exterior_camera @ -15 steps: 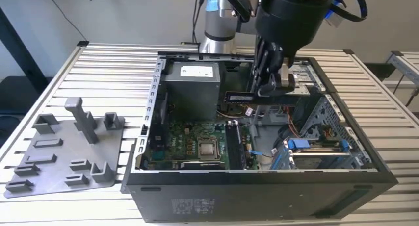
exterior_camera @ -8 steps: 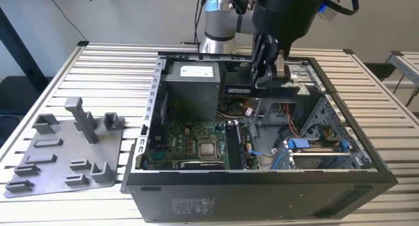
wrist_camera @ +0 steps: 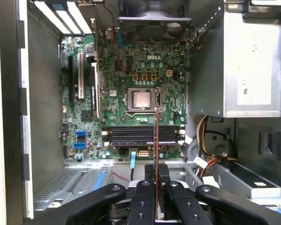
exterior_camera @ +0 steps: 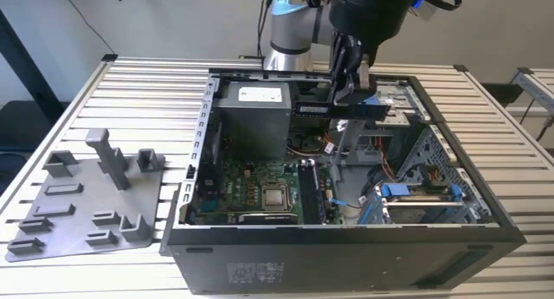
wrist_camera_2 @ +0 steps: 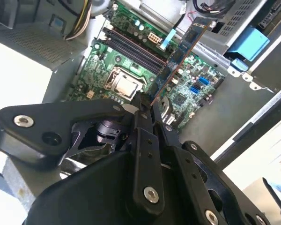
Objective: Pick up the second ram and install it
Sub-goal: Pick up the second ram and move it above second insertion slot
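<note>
- The gripper [exterior_camera: 353, 99] is clenched on the second ram [exterior_camera: 322, 109], pinching it near its middle and holding it in the air over the open computer case [exterior_camera: 346, 253].
- The stick's long axis lies level, reaching from the grip toward the exterior view's left and right.
- The memory slots [wrist_camera: 143, 134] on the motherboard [exterior_camera: 251, 182] lie below it. In the first wrist view the stick's edge crosses them, so it appears turned square to them.

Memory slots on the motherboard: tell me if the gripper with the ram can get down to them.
Probably yes: the gripper holds the ram above the open case, nothing between it and the memory slots.
</note>
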Motion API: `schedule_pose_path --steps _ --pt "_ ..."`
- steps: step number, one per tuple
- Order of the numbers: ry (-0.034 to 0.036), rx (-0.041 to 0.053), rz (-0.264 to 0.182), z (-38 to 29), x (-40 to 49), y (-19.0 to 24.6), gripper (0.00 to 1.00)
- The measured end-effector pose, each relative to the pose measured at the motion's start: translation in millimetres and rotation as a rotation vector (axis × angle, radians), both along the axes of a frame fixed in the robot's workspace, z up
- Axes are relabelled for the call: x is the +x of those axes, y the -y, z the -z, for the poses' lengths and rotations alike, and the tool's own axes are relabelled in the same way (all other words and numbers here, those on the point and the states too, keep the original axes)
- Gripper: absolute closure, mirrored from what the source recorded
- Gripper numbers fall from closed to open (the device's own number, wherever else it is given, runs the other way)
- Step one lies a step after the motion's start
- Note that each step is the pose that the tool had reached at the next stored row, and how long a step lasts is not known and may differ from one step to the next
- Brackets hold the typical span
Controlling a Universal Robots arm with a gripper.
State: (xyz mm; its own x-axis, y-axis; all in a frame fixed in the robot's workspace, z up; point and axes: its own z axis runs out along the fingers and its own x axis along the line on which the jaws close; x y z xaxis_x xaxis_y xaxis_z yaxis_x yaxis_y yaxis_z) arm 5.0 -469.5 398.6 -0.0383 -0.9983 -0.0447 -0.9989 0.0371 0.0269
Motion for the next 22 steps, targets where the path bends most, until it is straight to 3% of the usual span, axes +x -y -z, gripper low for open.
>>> schedule_pose_path --steps 18,20,22 --pt "0.0000 0.0000 0.000 0.2 0.0 -49.6 0.85" --pt "0.0000 0.0001 0.000 0.2 0.0 -54.6 0.85" --pt "0.0000 0.0000 0.000 0.2 0.1 -56.2 0.85"
